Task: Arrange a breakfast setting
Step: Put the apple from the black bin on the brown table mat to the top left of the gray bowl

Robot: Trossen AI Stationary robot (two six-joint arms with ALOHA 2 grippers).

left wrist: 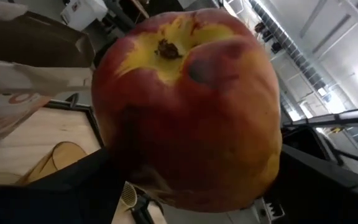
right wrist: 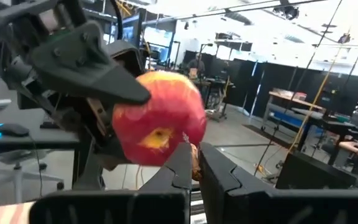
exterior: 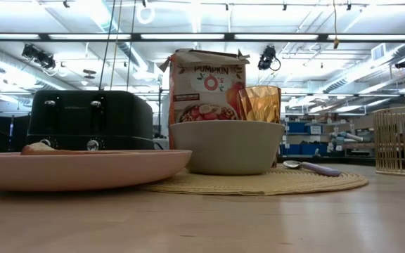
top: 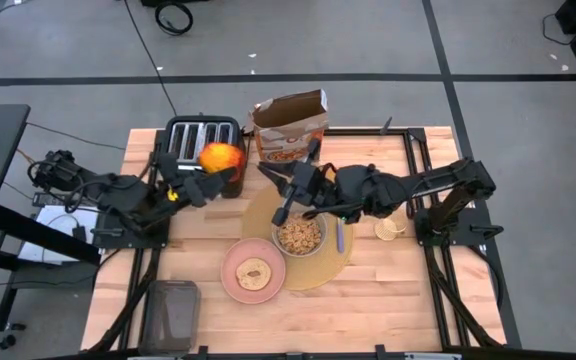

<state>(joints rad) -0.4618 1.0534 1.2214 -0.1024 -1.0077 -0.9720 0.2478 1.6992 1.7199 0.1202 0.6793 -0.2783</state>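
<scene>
— While the apple (top: 222, 156) hangs above the toaster (top: 202, 141) at the far left of the bench (top: 398, 300), where would you set it?

— Start with the big things. The round placemat (top: 320, 270) lies mid-bench, with the cereal box (top: 290, 125) standing beyond it. The pink plate (top: 236, 285) overlaps the mat's near-left edge and carries the toast (top: 254, 273); the bowl (top: 300, 236) sits in the mat's middle, full of cereal. I'd judge the free spot is on or just beside the mat's left side.

— Who has the fruit?

— The left pincer (top: 211, 180) is clenched on the apple, well off the wood. The right pincer (right wrist: 194, 163) reaches over from the right toward it, above the bowl, its two fingers pressed together on nothing.

— So how should it go?

— Carry it low and slow, clear of the bowl and the amber glass (exterior: 260, 104) behind it. Lower until it bears on the surface before letting go; a round fruit may roll. The spoon (top: 339, 236) lies right of the bowl, so keep away from that side.
</scene>
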